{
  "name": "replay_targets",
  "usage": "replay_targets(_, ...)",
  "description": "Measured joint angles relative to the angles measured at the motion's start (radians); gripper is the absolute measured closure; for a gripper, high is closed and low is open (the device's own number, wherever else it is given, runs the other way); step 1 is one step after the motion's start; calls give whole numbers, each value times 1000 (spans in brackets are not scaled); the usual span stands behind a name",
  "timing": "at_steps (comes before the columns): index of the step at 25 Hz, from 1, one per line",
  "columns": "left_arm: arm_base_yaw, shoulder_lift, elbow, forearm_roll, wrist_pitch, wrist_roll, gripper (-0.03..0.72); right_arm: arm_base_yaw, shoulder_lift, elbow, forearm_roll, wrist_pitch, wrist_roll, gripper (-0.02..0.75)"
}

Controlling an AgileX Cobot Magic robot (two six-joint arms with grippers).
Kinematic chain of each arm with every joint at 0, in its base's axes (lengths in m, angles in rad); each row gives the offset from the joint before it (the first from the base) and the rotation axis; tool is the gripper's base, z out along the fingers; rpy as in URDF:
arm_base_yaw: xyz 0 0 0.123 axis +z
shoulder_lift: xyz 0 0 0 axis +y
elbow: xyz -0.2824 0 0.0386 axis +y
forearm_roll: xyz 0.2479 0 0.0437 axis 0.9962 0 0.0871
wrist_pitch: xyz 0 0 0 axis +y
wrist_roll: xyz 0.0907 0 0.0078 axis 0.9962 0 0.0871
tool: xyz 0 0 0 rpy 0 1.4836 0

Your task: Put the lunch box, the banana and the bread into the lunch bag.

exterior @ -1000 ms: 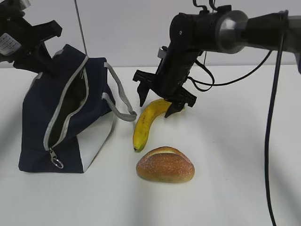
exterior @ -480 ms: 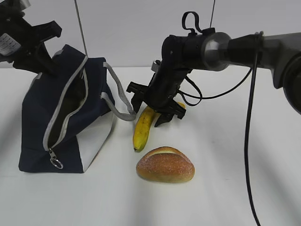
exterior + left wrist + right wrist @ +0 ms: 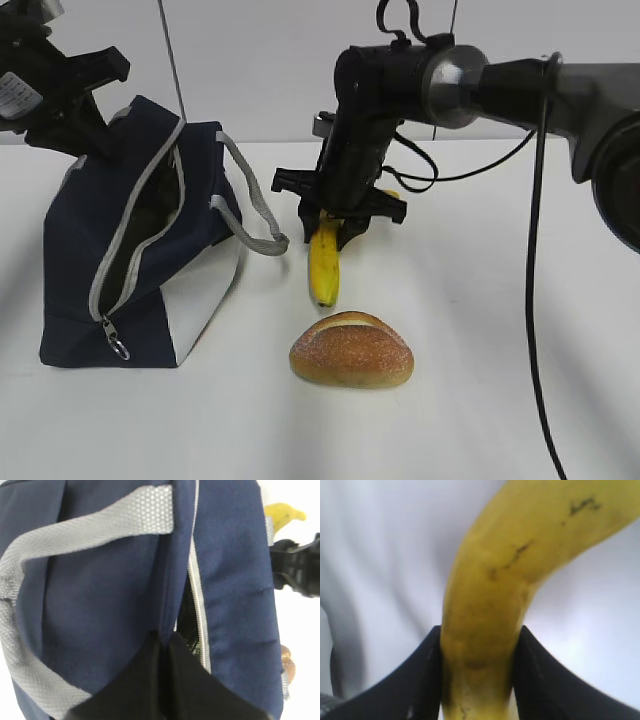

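Item: ripe yellow curved banana, pinched across its upper part by the right gripper, both black fingers touching its sides. Long axis lies along the table, tip resting on it. Location: right of the dark navy fabric lunch bag, near its unzipped mouth, which the left gripper, fully closed, pinches by the fabric. Right arm nearer.

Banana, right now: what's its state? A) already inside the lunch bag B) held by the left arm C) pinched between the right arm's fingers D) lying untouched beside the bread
C. In the right wrist view the banana sits squeezed between the two black fingers, and the exterior view shows the right gripper clamped on its upper end, above the bread and outside the lunch bag.
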Motion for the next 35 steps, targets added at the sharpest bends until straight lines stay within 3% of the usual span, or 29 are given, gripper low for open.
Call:
replay_targets(7,0,0,0,1,0,0,690,0,0,-278,-108,213,-211,465)
replay_targets(13,0,0,0,-1,0,0,690,0,-25,-476,44,235,-389,465)
replay_targets(22,0,0,0,-32,0,0,690,2,-75,-497,358,242,-499,465)
replay_targets(27,3,0,0,-40,0,0,690,31,-75,-489,408,243,-510,465)
replay_targets(35,65,-12,0,-102,5,0,690,81,-76,-360,453,243,-543,465)
